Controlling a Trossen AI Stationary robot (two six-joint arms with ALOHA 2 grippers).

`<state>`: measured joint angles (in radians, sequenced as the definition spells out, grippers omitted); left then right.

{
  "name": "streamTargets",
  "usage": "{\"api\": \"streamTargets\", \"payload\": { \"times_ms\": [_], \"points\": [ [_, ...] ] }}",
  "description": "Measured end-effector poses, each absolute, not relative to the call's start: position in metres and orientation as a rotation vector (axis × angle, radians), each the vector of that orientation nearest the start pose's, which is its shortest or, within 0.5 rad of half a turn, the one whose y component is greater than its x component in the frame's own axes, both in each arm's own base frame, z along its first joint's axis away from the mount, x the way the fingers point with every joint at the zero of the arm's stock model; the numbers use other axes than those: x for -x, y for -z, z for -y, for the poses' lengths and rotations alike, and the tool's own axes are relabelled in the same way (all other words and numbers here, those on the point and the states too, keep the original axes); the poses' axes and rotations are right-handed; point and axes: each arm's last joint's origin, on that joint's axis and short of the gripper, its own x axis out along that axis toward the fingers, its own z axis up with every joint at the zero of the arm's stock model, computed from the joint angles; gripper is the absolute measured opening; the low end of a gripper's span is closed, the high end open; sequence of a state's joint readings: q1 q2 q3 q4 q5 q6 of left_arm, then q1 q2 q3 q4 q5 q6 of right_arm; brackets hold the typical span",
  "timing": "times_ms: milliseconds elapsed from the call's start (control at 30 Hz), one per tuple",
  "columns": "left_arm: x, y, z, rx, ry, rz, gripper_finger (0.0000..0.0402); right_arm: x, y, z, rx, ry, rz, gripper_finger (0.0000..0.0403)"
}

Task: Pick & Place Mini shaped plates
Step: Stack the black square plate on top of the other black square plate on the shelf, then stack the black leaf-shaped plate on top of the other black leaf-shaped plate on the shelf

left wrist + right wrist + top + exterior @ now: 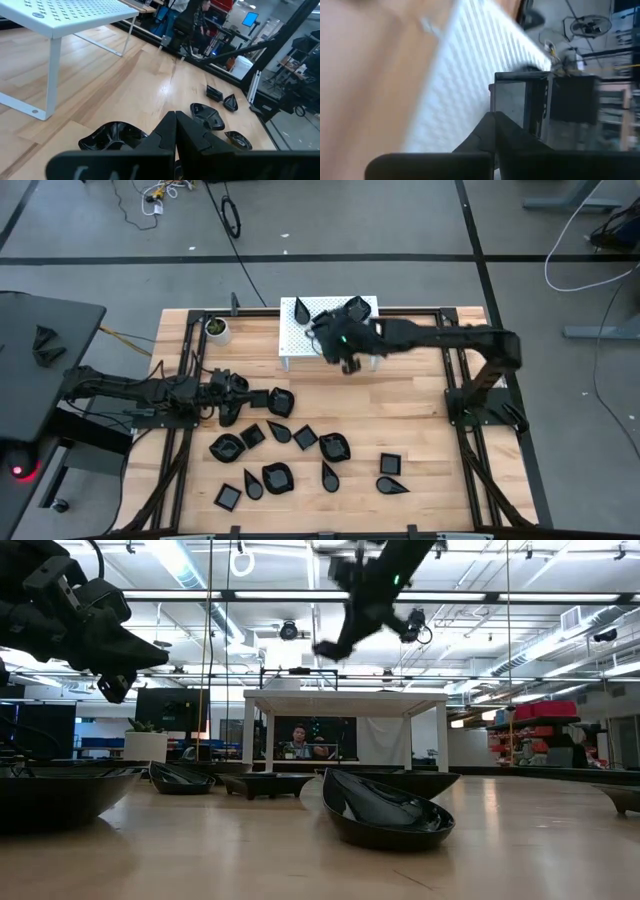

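Many glossy black mini plates (283, 401) lie flat on the wooden table's near half, among them teardrops, squares and shells. A teardrop plate (301, 308) and a shell plate (357, 308) rest on the white perforated stand (300, 340). My right gripper (495, 116) hovers over the stand's near edge (347, 358), shut and empty. My left gripper (175, 116) is shut and empty, raised above a shell plate (112, 137) at the table's left (238, 393).
A small white pot (216, 330) stands at the far left of the table. The stand's thin legs (51, 75) rise from the wood. A black frame rail (455, 380) runs along the table's sides. Bare wood lies between the stand and the scattered plates.
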<state>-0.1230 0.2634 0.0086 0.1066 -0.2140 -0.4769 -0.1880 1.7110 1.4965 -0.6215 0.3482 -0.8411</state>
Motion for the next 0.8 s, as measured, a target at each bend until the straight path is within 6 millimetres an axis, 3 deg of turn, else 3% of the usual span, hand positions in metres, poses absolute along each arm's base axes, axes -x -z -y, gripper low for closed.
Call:
{"api": "streamTargets", "payload": {
  "times_ms": [100,233,633,800],
  "points": [
    [-0.112,-0.154,0.008,0.436,-0.123,-0.122,0.0007,-0.367,-0.29,0.106,0.926,0.11,-1.083,0.0002],
    [-0.112,-0.155,0.007,0.398,-0.132,-0.119,0.0007,-0.366,-0.28,0.127,0.99,0.072,-1.149,0.0012],
    [-0.112,-0.162,0.004,0.248,-0.233,-0.032,0.0007,-0.363,-0.282,0.147,1.047,0.034,-1.105,0.0051],
    [-0.113,-0.163,0.004,0.236,-0.233,-0.025,0.0007,-0.367,-0.298,0.147,0.986,0.225,-1.007,0.0074]
  ]
}}
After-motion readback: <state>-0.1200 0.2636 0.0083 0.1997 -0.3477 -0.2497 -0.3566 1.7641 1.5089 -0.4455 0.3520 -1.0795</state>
